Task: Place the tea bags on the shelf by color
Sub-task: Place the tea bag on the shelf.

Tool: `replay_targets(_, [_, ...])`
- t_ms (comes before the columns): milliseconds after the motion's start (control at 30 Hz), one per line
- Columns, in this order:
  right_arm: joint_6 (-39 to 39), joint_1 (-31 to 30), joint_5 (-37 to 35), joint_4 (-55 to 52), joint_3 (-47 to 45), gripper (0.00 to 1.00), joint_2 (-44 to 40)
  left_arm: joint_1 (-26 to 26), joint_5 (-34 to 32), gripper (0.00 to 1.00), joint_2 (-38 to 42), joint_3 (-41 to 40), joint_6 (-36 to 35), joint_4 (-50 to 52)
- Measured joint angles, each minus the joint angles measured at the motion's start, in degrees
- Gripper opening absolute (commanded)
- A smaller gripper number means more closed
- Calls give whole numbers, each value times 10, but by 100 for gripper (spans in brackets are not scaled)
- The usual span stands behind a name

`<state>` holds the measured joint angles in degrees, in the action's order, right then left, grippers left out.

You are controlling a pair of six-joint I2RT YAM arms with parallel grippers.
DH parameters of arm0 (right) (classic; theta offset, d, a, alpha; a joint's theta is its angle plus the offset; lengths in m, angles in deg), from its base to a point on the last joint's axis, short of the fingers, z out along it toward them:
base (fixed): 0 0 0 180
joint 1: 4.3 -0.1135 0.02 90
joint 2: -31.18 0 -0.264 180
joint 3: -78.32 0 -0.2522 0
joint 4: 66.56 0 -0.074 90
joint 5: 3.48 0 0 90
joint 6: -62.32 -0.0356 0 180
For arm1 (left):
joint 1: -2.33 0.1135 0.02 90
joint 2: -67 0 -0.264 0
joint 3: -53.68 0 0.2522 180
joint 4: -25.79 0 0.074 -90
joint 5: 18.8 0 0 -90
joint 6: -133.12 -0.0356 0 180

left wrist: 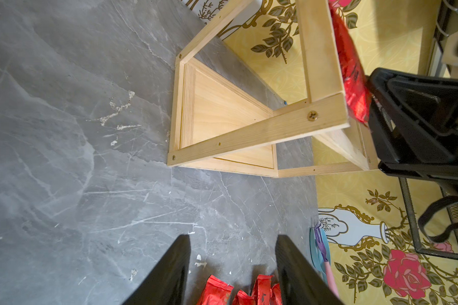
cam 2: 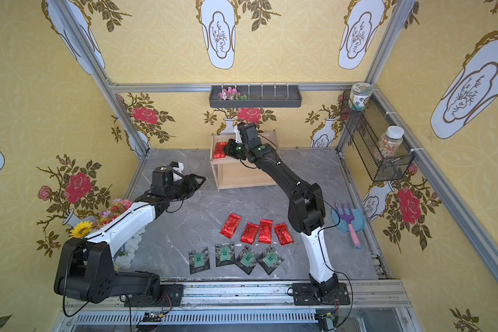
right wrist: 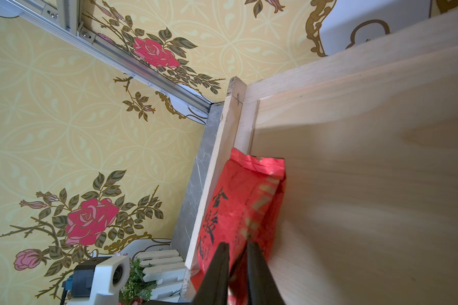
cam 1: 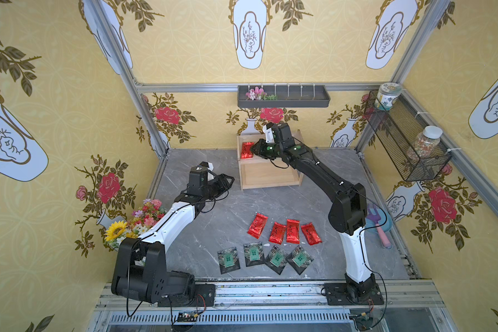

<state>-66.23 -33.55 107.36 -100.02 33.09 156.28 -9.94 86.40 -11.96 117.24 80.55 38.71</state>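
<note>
Right wrist: right jaws ajar astride red sachet (right wrist: 238,206) against shelf rail (right wrist: 217,163); left jaws wide, empty.

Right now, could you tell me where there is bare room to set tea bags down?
On the shelf the lower tier is bare, the upper tier bare beyond the red sachet at the right hand. The table is open between shelf and red row; green packets crowd the front.

wall tray (cam 1: 299,102): flowers (cam 1: 256,93) | mesh basket (cam 1: 394,143): two jars (cam 1: 388,96) | plate (cam 2: 358,220): rake (cam 2: 349,225)
</note>
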Motion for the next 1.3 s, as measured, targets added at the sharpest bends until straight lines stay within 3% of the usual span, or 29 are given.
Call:
replay_targets(400, [7, 0, 1, 0, 7, 36, 10, 0, 2, 58, 1, -2, -1, -5])
replay_targets(1300, [11, -2, 15, 4, 36, 41, 35, 0, 13, 58, 1, -16, 1, -15])
